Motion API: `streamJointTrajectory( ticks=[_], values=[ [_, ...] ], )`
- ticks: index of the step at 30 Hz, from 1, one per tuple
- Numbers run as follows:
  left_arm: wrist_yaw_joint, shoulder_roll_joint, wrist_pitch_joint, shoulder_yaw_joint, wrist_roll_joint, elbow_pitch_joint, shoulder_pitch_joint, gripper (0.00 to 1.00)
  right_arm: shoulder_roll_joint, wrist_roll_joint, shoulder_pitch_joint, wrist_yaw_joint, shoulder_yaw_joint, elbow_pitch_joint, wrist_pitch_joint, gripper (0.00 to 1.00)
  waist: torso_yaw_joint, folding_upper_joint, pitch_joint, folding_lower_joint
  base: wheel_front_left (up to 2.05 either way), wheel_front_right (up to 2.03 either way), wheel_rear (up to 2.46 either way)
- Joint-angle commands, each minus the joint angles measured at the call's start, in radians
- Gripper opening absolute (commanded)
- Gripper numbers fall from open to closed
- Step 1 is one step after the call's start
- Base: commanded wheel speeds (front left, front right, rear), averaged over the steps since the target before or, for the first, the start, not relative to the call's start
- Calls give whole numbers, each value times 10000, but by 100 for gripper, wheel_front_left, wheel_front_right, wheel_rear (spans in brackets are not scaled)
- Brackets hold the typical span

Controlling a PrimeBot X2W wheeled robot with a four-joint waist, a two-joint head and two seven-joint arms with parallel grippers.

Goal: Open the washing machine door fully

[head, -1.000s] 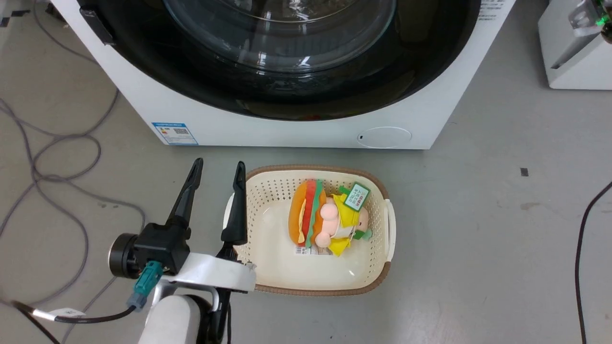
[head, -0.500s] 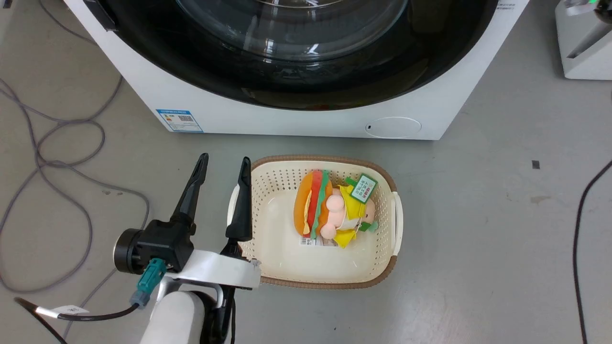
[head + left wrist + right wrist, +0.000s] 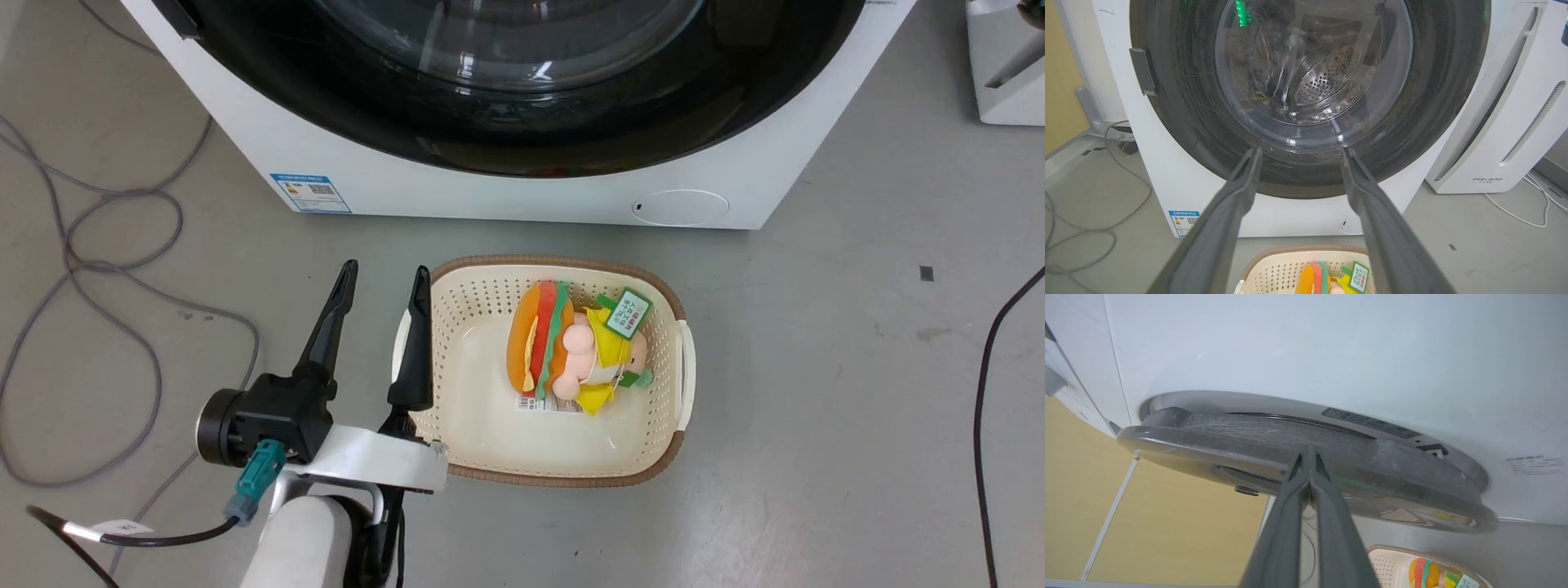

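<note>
1. The washing machine door [image 3: 1310, 94] sits in the front of the washing machine [image 3: 490, 192], at the top of our head view. Its flat face points straight out of the machine, over the floor [image 3: 816, 367] before it. It bulges clear at the centre, and the perforated steel drum [image 3: 1323, 81] shows through.
2. Face-on the door is round, so neither axis is the longer. Edge-on from our right wrist it is a thin grey slab running across the view and sloping down to the right. It stands a little proud of the white front. We cannot tell whether it is latched or just ajar.
3. From left to right, we see grey cables [image 3: 180, 226] looped on the floor and a blue label [image 3: 311, 193] low on the machine's left corner. Next comes a cream basket [image 3: 498, 408] holding a plush burger toy [image 3: 563, 351]. It lies on the floor before the machine, below the door and apart from it. Further right are a round cap [image 3: 680, 208] low on the front, a black cable [image 3: 976, 425], and a white appliance [image 3: 1008, 102].
4. Our left gripper [image 3: 387, 266] hovers just left of the basket, released, with its fingers spread wide and nothing between them. Its right finger overlaps the basket's left rim in the head view; we cannot tell if they touch. From its wrist the fingers point at the door's lower edge.
5. Our right gripper [image 3: 1309, 448] is clenched, with the fingers pressed together and the tips at the door's edge. We cannot tell if they pinch it.
</note>
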Motion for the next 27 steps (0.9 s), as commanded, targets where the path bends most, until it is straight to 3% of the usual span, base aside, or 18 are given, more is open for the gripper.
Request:
streamJointTrajectory(
  ticks=[1, 16, 27],
  values=[
    [40, 10, -53, -30, -46, -2, -195, 100, 147, 39, -62, -6, 40, -62, 22, 0, 11, 0, 20, 0, 0, 0, 0],
    [73, 10, -53, -287, -181, 54, -330, 100, 365, -34, -723, -6, 248, 600, 53, 0, 190, 0, 228, 0, 0, 0, 0],
    [163, 10, -53, -490, -318, 149, -353, 100, 438, -87, -1013, -6, 487, 999, 919, 0, 279, 0, 231, 0, 0, 0, 0]
  ],
)
